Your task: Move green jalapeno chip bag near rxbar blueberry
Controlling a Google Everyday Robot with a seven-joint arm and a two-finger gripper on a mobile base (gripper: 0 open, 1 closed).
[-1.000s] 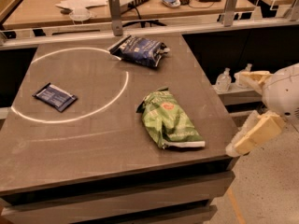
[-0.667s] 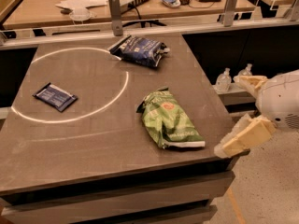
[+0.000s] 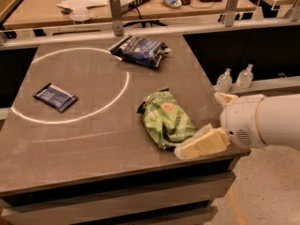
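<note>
The green jalapeno chip bag (image 3: pixel 166 119) lies on the grey table (image 3: pixel 93 139), right of middle and near the front right corner. The rxbar blueberry (image 3: pixel 55 97), a small flat dark blue wrapper, lies at the left inside a white circle line. My gripper (image 3: pixel 200 124) reaches in from the right at the table's right edge, just right of the green bag. It is open and empty. Its lower cream finger (image 3: pixel 202 144) lies by the bag's front right corner, and its upper finger (image 3: pixel 225 98) is off the table's edge.
A bulky dark blue chip bag (image 3: pixel 139 50) lies at the back of the table. A white circle line (image 3: pixel 126 81) is marked on the tabletop. Two small bottles (image 3: pixel 234 78) stand on a ledge to the right. A cluttered desk (image 3: pixel 93 3) stands behind.
My gripper has moved left from beside the table toward the green bag, and its lower finger now reaches over the table's front right corner. The bags and the bar have not moved.
</note>
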